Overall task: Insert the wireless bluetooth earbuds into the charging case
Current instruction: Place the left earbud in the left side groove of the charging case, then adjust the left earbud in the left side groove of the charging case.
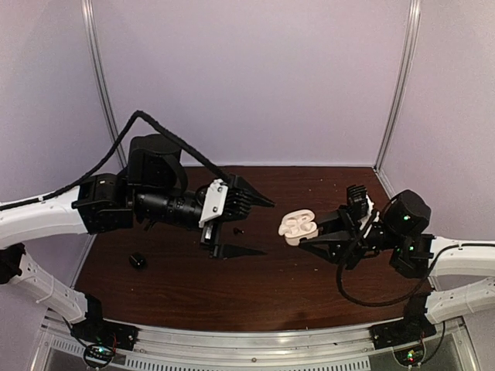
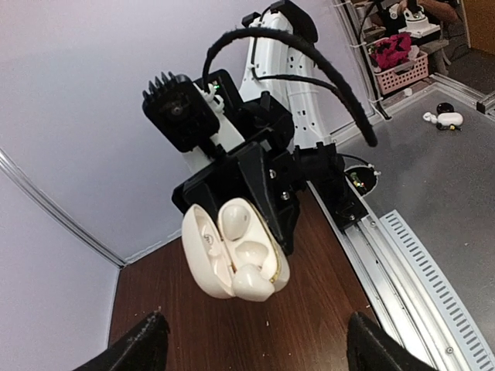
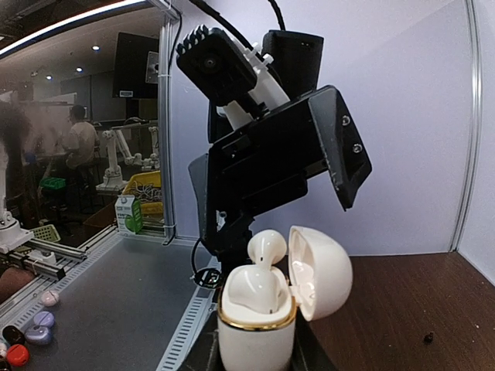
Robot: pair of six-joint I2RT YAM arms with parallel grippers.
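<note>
While my right gripper [image 1: 315,234] clamps the white charging case [image 1: 298,226] up off the table, lid open and mouth turned toward the other arm so it can reach in, my left gripper [image 1: 267,227] faces it with jaws spread wide, holding nothing. 1 white earbud [image 3: 266,246] stands proud of its well, not fully seated by my read. I'd press gently; too hard could twist the case.

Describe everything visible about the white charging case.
The charging case is glossy cream-white plastic, egg-shaped, with a gold band around the body's rim. Its hinged lid stands open. A white earbud sits inside, its rounded top poking out. The right gripper clamps its base, holding it off the table, opening turned toward the left gripper.
</note>
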